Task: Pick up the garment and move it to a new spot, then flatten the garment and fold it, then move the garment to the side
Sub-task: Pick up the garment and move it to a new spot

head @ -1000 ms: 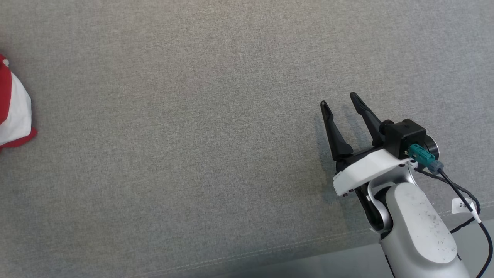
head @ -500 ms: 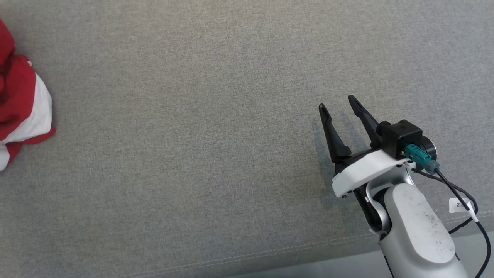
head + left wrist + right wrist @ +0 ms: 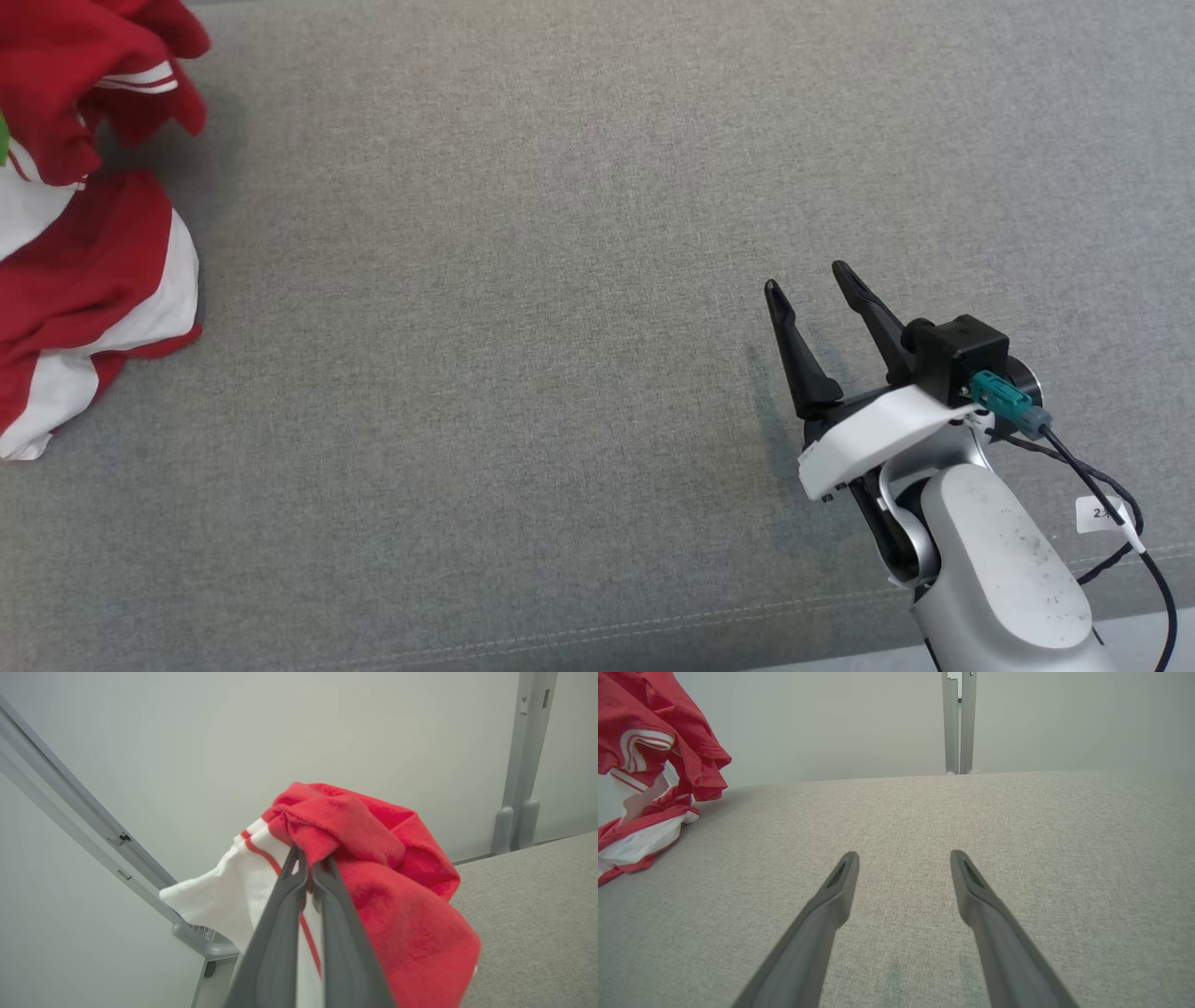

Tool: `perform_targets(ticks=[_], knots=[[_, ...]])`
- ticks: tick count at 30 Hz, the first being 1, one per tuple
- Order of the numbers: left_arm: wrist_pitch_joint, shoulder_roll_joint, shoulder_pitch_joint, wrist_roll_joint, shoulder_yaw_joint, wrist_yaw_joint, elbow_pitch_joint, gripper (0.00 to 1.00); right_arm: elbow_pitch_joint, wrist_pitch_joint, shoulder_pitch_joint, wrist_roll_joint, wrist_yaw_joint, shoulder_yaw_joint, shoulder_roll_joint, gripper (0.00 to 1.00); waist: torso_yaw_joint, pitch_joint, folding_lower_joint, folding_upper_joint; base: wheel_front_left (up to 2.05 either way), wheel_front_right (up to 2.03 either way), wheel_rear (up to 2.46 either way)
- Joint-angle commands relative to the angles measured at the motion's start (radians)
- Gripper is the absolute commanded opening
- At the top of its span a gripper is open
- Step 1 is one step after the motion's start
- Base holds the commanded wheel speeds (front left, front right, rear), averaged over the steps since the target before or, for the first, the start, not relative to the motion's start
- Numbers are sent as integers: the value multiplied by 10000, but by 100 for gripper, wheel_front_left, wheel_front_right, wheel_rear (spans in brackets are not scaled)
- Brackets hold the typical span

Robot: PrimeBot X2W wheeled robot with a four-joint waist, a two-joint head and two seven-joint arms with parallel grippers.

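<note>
while the left fingers (image 3: 280, 933) clamp the red-and-white garment (image 3: 383, 896), its lower folds rest on the worktop (image 3: 523, 373). the right fingers (image 3: 795, 350) gape empty.

Bare grey desk (image 3: 523, 373) stretches wide between the red-and-white garment (image 3: 84, 261), bunched and partly lifted at the far left, and the right gripper (image 3: 807, 276) low on the right. Beyond its spread fingers (image 3: 833, 900) the way runs unobstructed to a grey upright post (image 3: 959, 723) at the back edge.
</note>
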Motion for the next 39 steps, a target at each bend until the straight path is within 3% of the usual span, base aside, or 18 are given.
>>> perform_targets(ticks=[1,9,19,30,39], knots=[[-71,-106,-177,-41,-75,-20,-146,0,41,-78,103,129,1,-13,-43,100,26,-259,0,0,0,0,0],[185,-324,-263,-730,-1020,-19,-2014,0,270,-325,234,383,1,-23,-42,100,-276,-622,0,0,0,0,0],[960,-254,463,-1368,-1883,-1,-5220,0,602,-687,271,716,1,-139,-36,100,-1238,-768,0,0,0,0,0],[1664,-1108,1895,-1632,-2524,786,-8146,0,899,-933,274,850,1,-213,-36,100,-1754,-812,0,0,0,0,0],[1467,-2013,2699,-1982,-2776,1323,-8709,0,1058,-1007,174,857,1,-78,-37,100,-1755,-863,0,0,0,0,0]])
